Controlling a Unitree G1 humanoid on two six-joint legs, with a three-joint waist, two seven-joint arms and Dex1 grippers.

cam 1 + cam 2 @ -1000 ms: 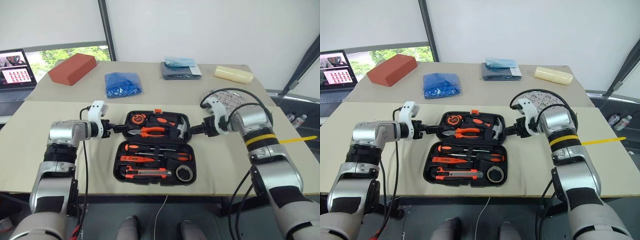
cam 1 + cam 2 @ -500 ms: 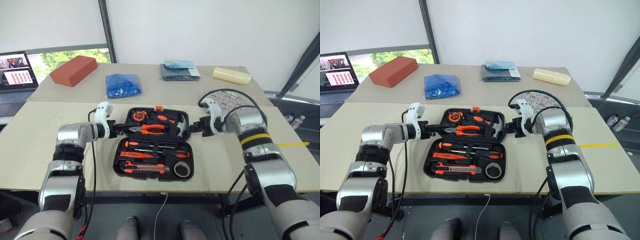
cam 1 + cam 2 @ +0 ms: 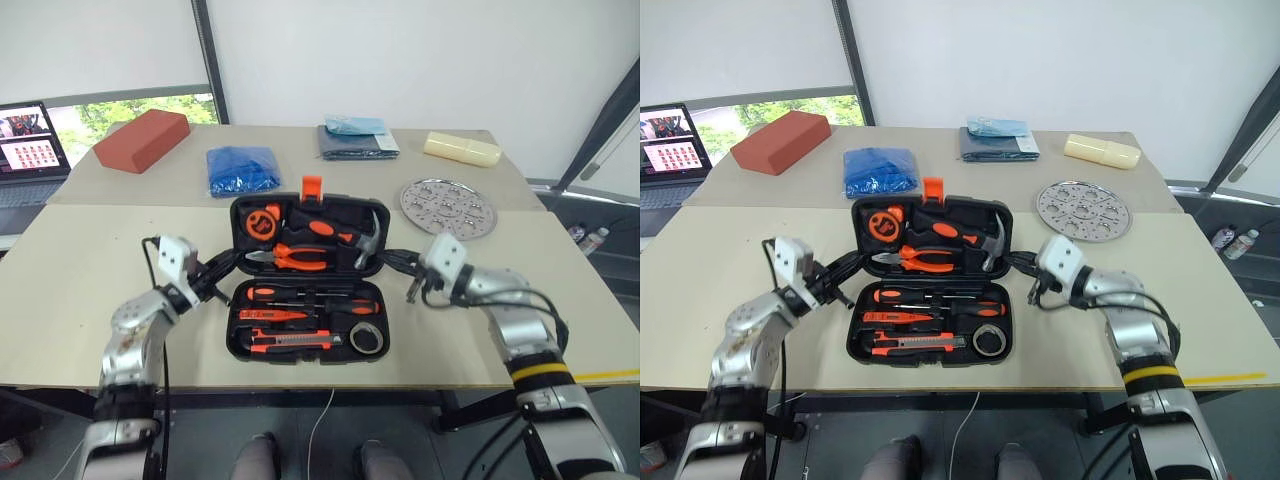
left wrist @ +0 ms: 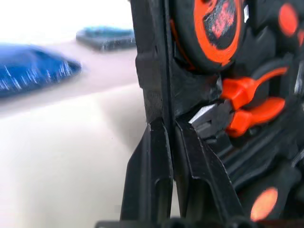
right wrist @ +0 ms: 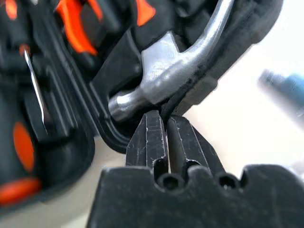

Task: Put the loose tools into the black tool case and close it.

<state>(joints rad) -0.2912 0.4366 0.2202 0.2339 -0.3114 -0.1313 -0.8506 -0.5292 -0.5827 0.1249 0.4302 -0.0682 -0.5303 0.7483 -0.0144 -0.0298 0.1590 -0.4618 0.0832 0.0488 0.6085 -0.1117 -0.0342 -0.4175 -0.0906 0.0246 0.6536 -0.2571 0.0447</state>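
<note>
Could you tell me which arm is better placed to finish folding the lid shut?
Neither clearly: both. The left gripper pinches the lid's left edge, the right gripper its right edge by the hammer. I would fold with both together.

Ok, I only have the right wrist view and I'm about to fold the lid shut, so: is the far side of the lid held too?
Observer: Yes. The left gripper has its jaws shut on the lid's left rim, opposite the right gripper by the hammer.
Operator: How does the lid stand?
Observer: Tilted up off the table, orange latch at its top edge; the black tool case is far from closed.
Operator: Are the tools in?
Observer: The screwdrivers, utility knife and tape ring lie in the base's recesses.
</note>
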